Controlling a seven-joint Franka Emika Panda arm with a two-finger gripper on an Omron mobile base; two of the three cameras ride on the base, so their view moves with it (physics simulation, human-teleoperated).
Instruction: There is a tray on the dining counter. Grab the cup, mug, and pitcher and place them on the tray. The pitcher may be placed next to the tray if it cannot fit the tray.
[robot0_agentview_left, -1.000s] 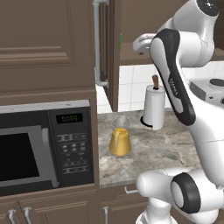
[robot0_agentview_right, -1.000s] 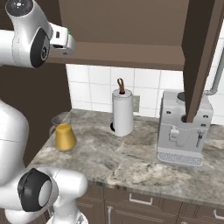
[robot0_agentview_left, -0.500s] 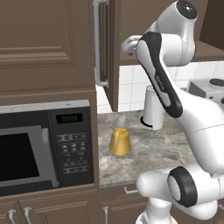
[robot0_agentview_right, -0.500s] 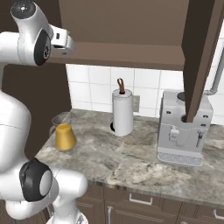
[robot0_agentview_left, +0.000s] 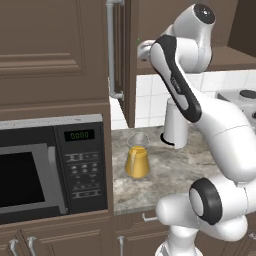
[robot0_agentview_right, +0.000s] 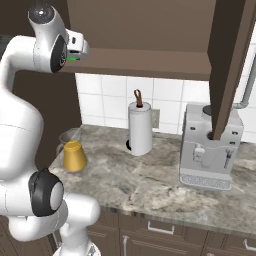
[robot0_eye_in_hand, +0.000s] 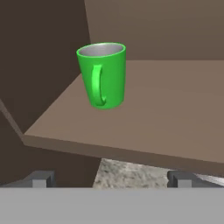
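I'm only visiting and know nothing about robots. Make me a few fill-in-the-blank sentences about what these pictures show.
1. The green mug stands on a brown ____ inside the cabinet.
2. The pitcher holds a liquid coloured ____.
3. The paper-towel roll stands between the pitcher and the ____ machine.
4. The hand has its fingers ____, holding nothing.

Missing words: shelf; amber-yellow; coffee; open
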